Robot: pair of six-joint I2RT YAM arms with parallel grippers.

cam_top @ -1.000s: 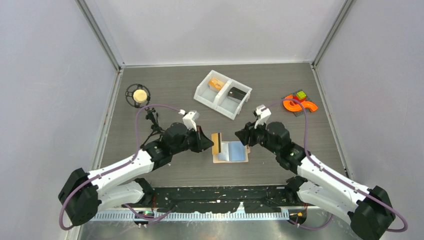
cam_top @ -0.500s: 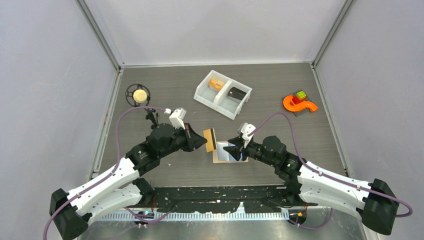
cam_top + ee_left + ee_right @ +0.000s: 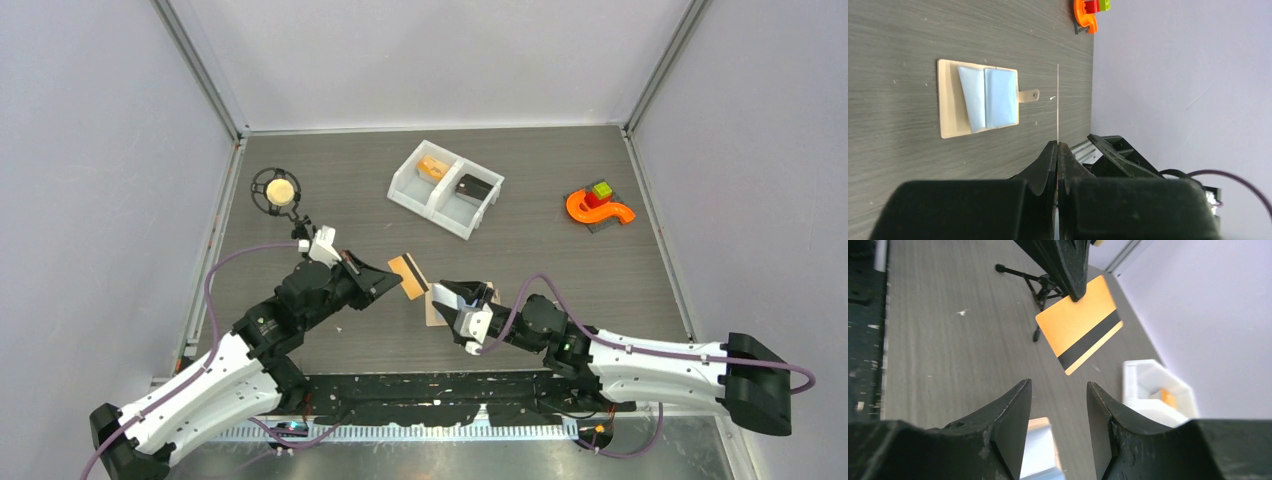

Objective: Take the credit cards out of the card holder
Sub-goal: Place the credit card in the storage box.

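Note:
My left gripper point(image 3: 390, 283) is shut on the orange-tan credit card point(image 3: 408, 276) and holds it in the air, up and left of the card holder point(image 3: 431, 308). In the right wrist view the card point(image 3: 1080, 325) shows a black stripe, pinched by the left fingers point(image 3: 1068, 265). In the left wrist view the card point(image 3: 1058, 100) is edge-on above my closed gripper point(image 3: 1057, 146). There the beige card holder point(image 3: 975, 100) lies open on the table, blue lining up. My right gripper point(image 3: 462, 293) is open and empty, over the holder; its jaws point(image 3: 1058, 390) face the card. No dark card shows.
A white two-compartment bin point(image 3: 445, 205) stands at the back centre with an orange item and a black item inside. An orange toy with red and green blocks point(image 3: 598, 205) lies at the back right. A small black stand with a tan ball point(image 3: 277, 190) is at the back left.
My left gripper has drawn the orange card up and to the left, away from the holder. My right arm has swung left and up, its open gripper now over the holder.

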